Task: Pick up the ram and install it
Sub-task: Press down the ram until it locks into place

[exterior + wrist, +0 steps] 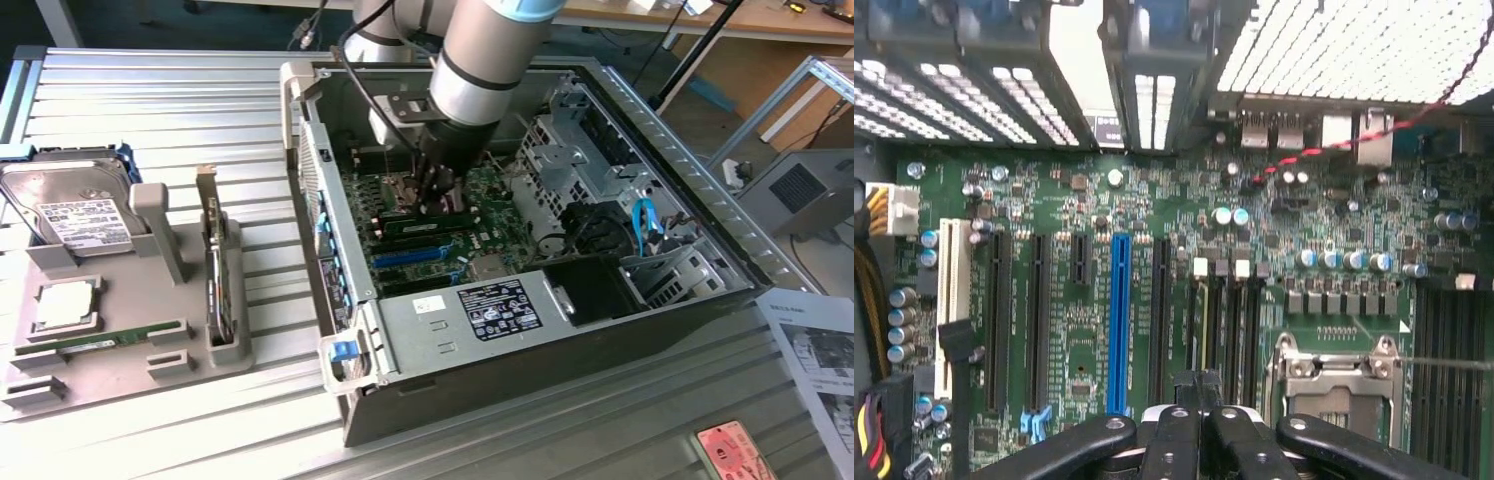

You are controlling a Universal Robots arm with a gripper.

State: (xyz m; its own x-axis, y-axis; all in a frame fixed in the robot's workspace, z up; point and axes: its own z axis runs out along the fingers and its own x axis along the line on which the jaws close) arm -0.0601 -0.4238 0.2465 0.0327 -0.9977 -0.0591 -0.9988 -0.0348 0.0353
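Ribbed metal bench [160, 100]; wooden desks behind. Open computer case [441, 340] mid-bench. Gripper [438, 205] inside it, fingers [1174, 440] pressed together, just above the ram [430, 226], which stands upright in a slot on the motherboard [1154, 300]. Grey parts tray [147, 350] at bench's exterior-view left edge. Printed sheet [814, 350] at right edge
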